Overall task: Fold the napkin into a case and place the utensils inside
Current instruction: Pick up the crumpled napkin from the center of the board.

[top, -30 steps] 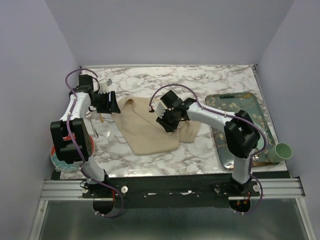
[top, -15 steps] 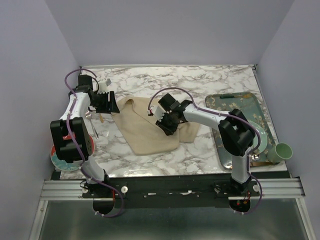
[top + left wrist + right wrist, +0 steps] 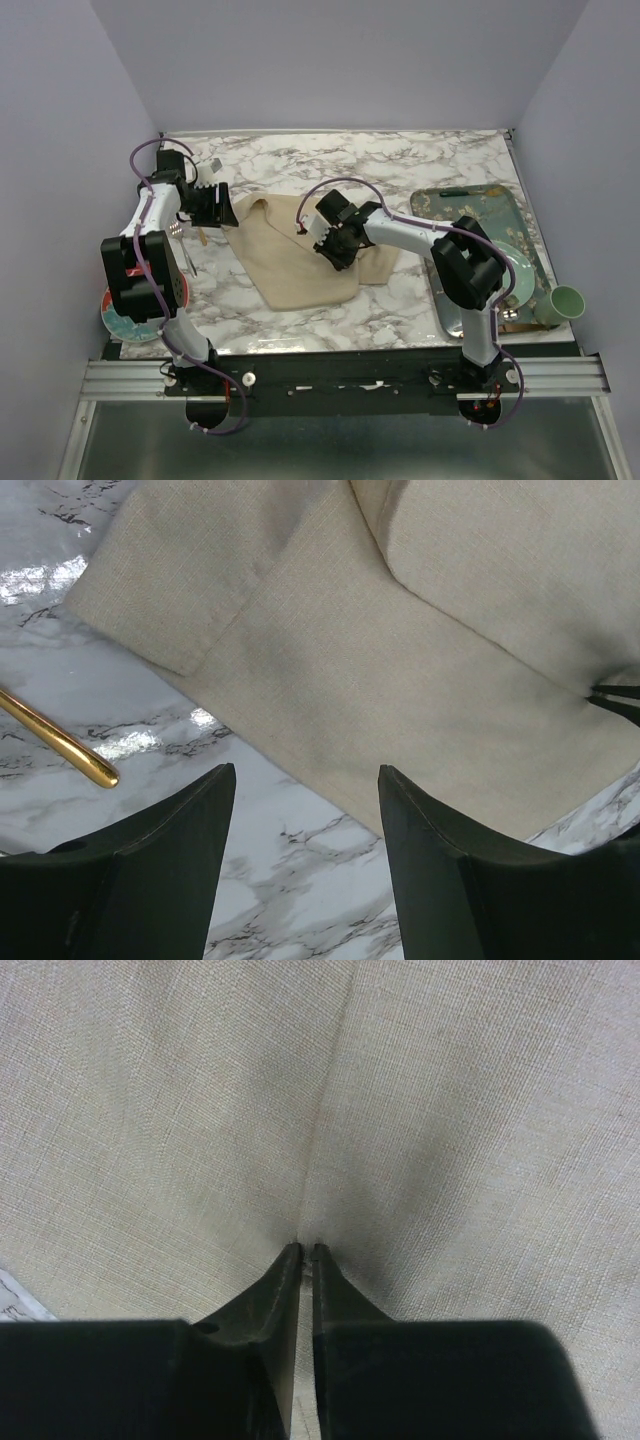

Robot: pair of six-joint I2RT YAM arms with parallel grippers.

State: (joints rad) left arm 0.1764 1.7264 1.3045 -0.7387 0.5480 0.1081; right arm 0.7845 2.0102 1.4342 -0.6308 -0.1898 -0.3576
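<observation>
Two robot hands meet at a beige napkin [image 3: 300,262] spread on the marble tabletop [image 3: 420,160]. The right hand [image 3: 305,1250], jaws nearly closed, pinches a ridge of cloth at the napkin's middle. The left hand [image 3: 305,780] hovers partly open and empty over the napkin's left edge, with a gold utensil handle [image 3: 60,742] just beside that edge. Right of the napkin, a patterned tray [image 3: 450,200] holds a pale green plate [image 3: 522,280].

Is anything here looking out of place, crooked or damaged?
Only the napkin: it lies skewed and unevenly folded, with one corner flap turned over, and the right gripper has its jaws shut on a raised crease in it. Nothing looks spilled or damaged.
</observation>
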